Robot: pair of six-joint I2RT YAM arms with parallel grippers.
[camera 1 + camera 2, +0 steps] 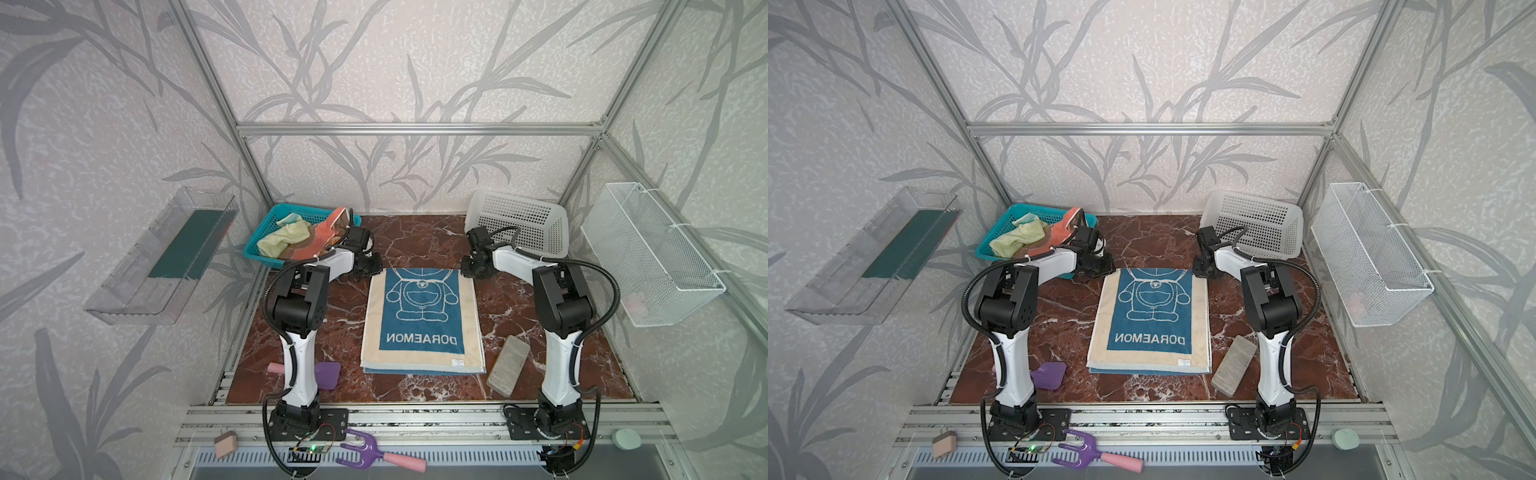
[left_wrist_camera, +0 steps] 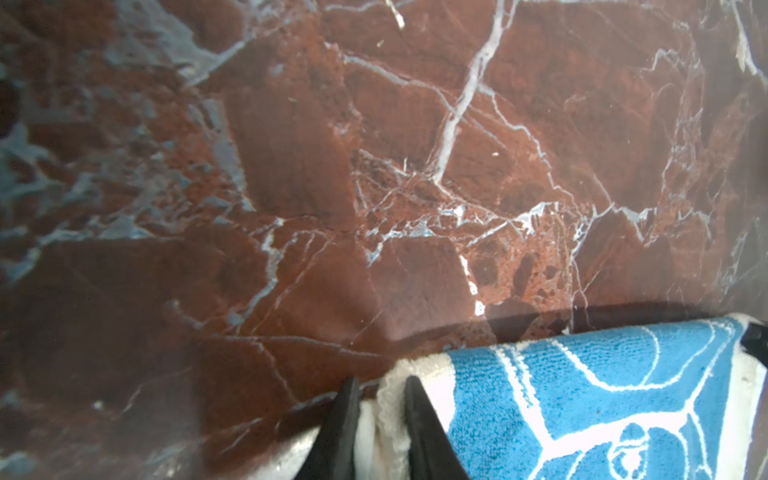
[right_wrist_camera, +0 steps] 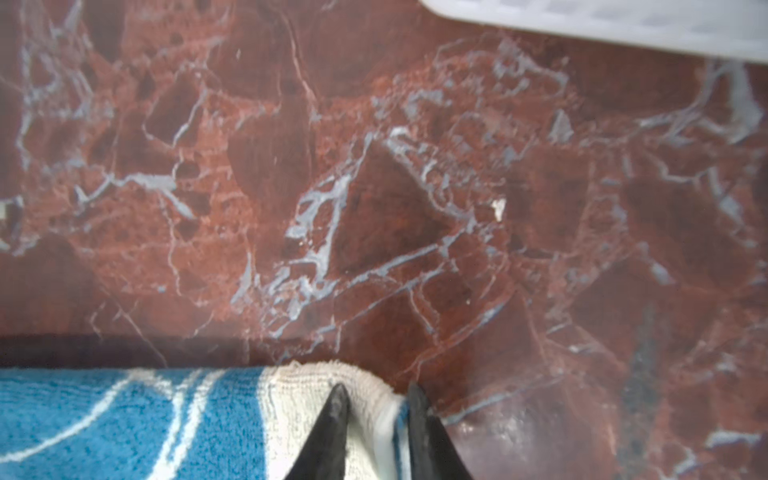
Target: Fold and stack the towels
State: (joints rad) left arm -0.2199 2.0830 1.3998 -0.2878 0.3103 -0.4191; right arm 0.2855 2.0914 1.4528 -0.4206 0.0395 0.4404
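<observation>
The blue-and-cream towel (image 1: 422,320) is lying flat in the middle of the counter (image 1: 503,307), already doubled, with a blue layer peeking out under its lower edge in both top views. The left pincer (image 2: 380,380) is clenching the cream corner at the towel's upper left, and the right pincer (image 3: 376,388) is gripping the upper right corner. In each wrist view the cloth is bunching between the black fingers.

The step in hand looks like pulling the towel flat: drawing the upper edge toward the back. To do it well, both arms should be staying low together and holding the edge taut so the middle is not sagging. They should then be travelling slightly up the frame at one pace — a lagging side would be skewing the fold. Whether each grip is taking both layers I cannot tell, and a dropped under-layer would be trailing behind. The yellow towel (image 1: 282,243) and the salmon towel (image 1: 322,243) are sitting in the teal basket (image 1: 258,254) at upper left.
</observation>
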